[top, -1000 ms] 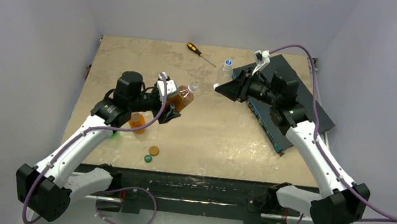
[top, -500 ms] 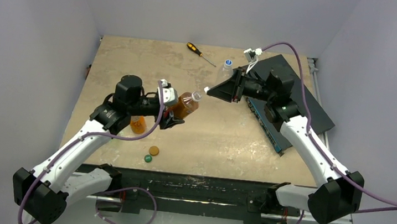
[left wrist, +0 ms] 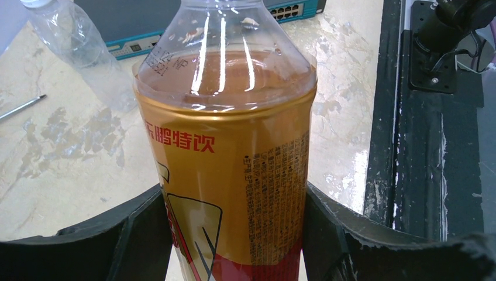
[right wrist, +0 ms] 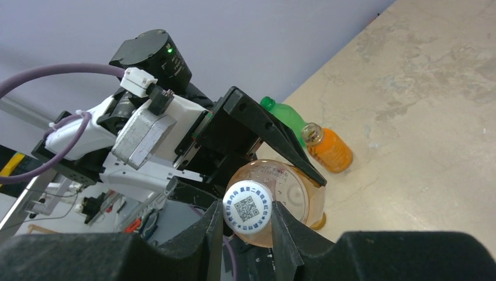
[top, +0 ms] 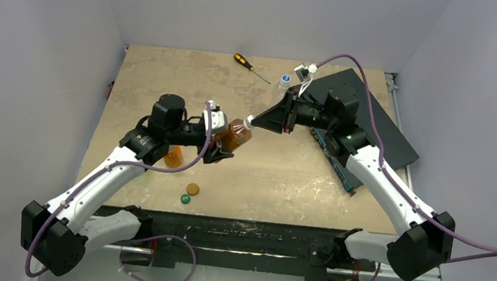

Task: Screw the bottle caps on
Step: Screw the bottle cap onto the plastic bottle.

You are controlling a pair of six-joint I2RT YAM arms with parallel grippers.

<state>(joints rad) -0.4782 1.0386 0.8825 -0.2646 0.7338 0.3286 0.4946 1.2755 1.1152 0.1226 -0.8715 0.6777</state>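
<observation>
A mottled beige table between pale lilac walls carries the work, and the two arms meet above its middle; the right gripper is closed to a narrow gap on the white cap, one finger on each side of its rim, its printed top facing the wrist camera; a second ago this gripper hung well apart from the bottle, and both arms have since closed in, so the cap now sits at the mouth of the amber bottle; whether the threads have caught cannot be told, as the cap hides the neck; the placing looks done or nearly so, and turning is the step I judge to be in hand. The left gripper clamps that bottle around its gold label, both fingers flat against the body, holding it off the table and tilted towards the right arm. Further out, a small orange bottle and a green bottle stand uncapped by the left arm; an orange cap and a dark green cap lie loose near the front edge; a clear bottle bearing a blue cap stands far back, near the screwdriver.
</observation>
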